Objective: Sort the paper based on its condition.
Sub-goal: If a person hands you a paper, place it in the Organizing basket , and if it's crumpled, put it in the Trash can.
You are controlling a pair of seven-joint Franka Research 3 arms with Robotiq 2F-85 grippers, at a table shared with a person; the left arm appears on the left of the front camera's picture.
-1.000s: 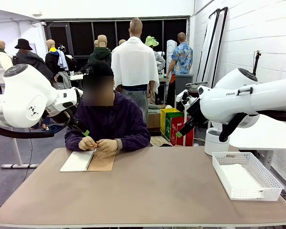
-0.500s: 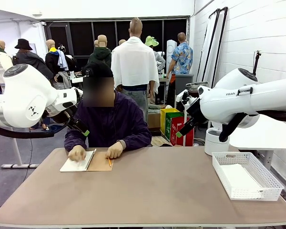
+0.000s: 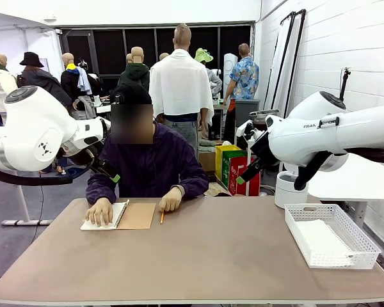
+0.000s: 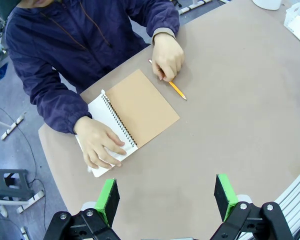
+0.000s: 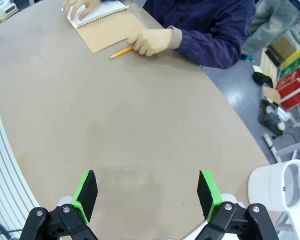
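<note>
The table [image 3: 211, 256] is unchanged, and we hover above it as before. Our left gripper [image 4: 165, 197] and right gripper [image 5: 146, 194] stay spread wide, empty. The person's pencil hand [image 3: 171, 200] has slid off the notebook [image 3: 137, 216] onto the table. In the tray [image 3: 345, 260] lies the paper [image 3: 320, 238]. The pencil [image 3: 161, 217] now touches the table.

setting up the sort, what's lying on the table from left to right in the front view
spiral notebook → pencil → white basket
</note>
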